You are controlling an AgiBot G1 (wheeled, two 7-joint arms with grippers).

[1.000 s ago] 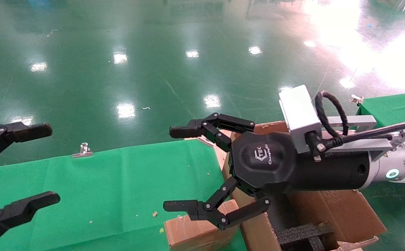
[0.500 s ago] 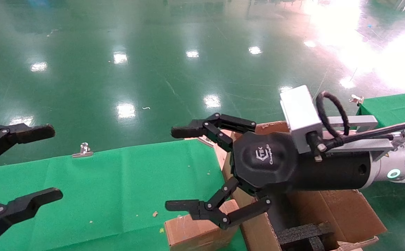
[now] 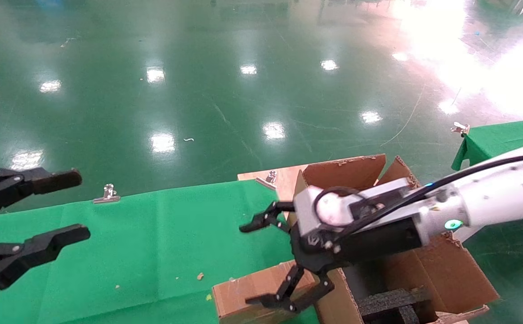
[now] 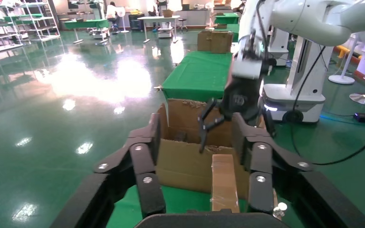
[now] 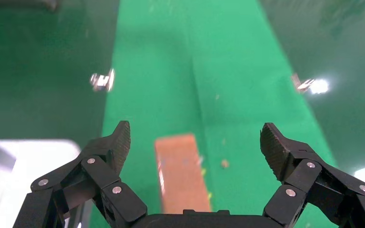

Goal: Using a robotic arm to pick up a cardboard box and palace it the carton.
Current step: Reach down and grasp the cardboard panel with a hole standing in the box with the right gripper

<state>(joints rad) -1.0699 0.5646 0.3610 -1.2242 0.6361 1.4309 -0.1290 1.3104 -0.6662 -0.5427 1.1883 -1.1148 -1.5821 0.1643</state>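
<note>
1. Glossy green flooring is stretching behind the cloth-covered surface (image 3: 144, 234), where the cardboard box (image 3: 248, 294) is lying at 6 o'clock, just beside the carton (image 3: 441, 270).
2. With fingers spread wide, the right gripper (image 3: 261, 265) is tilting down over the box, still above it, probably to close across its narrow sides.
3. At 9 o'clock the left gripper (image 3: 59, 207) is closing its fingers, well clear.
4. Placing in the carton is not yet done.
</note>
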